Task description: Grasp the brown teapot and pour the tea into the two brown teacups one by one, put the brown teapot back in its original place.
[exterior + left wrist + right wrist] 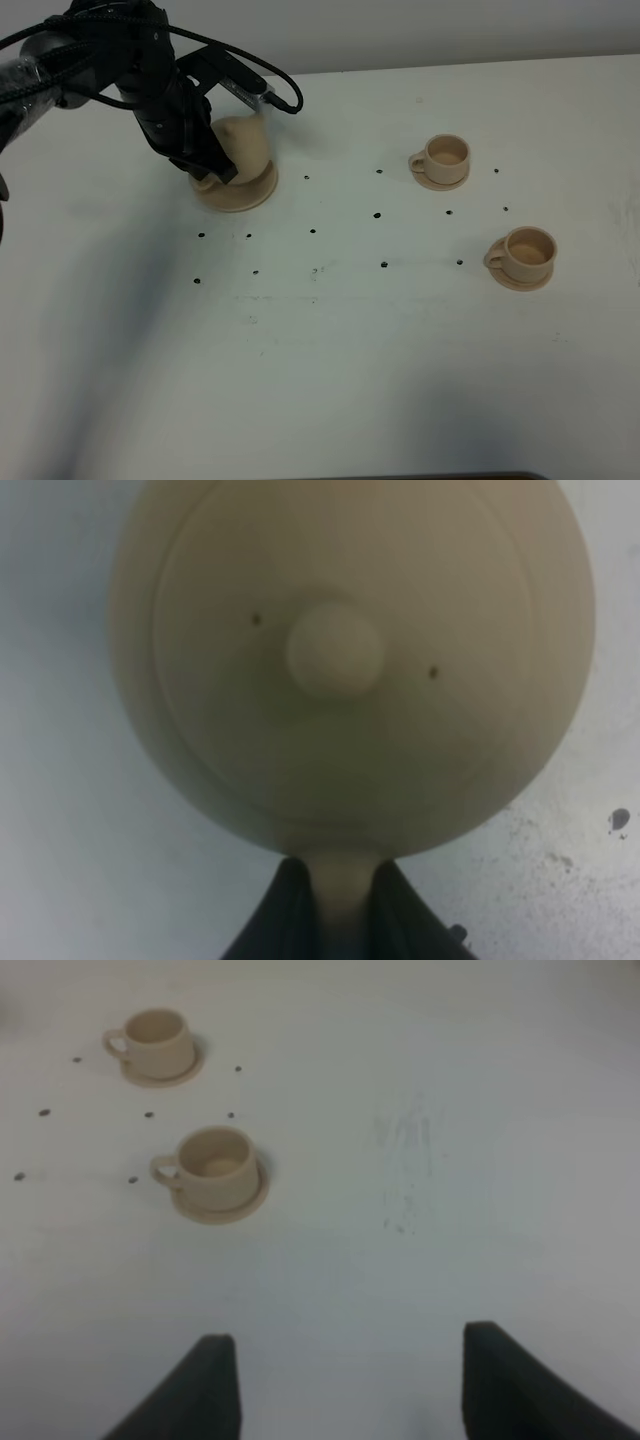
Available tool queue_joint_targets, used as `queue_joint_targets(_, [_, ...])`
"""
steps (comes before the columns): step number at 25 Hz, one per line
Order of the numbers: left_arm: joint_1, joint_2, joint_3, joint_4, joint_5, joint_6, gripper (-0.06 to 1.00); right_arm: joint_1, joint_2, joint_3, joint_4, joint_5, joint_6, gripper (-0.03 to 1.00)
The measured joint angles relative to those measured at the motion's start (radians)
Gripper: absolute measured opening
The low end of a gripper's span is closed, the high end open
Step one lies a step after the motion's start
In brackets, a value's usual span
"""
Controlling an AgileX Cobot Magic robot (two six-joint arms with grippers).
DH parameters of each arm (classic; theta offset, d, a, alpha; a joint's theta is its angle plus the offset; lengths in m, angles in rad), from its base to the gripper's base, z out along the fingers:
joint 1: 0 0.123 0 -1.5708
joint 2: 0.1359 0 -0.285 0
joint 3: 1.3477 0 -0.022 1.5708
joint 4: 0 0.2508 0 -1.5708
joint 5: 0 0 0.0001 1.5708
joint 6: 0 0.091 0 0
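Note:
The brown teapot is on or just above the wide tan saucer disc at the back left; I cannot tell whether they touch. My left gripper is at its handle. In the left wrist view the teapot's lid fills the frame, and the left gripper is shut on the loop handle. Two brown teacups on small saucers stand at the right, one farther back and one nearer. Both show in the right wrist view, the farther cup and the nearer cup. My right gripper is open and empty, well away from them.
The white table carries several small black dots between the teapot and the cups. The left arm's black cables hang over the teapot. The right arm is out of the exterior high view.

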Motion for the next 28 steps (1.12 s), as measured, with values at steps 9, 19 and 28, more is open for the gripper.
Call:
queue_joint_targets(9, [-0.094, -0.046, 0.0, -0.018, -0.051, 0.103, 0.13, 0.0, 0.0, 0.0, 0.0, 0.0, 0.0, 0.48])
queue_joint_targets(19, [-0.292, -0.055, 0.0, -0.021, -0.128, 0.16, 0.13, 0.0, 0.0, 0.0, 0.0, 0.0, 0.0, 0.48])
queue_joint_targets(28, [-0.414, -0.055, 0.0, -0.021, -0.19, 0.289, 0.13, 0.0, 0.0, 0.0, 0.0, 0.0, 0.0, 0.48])
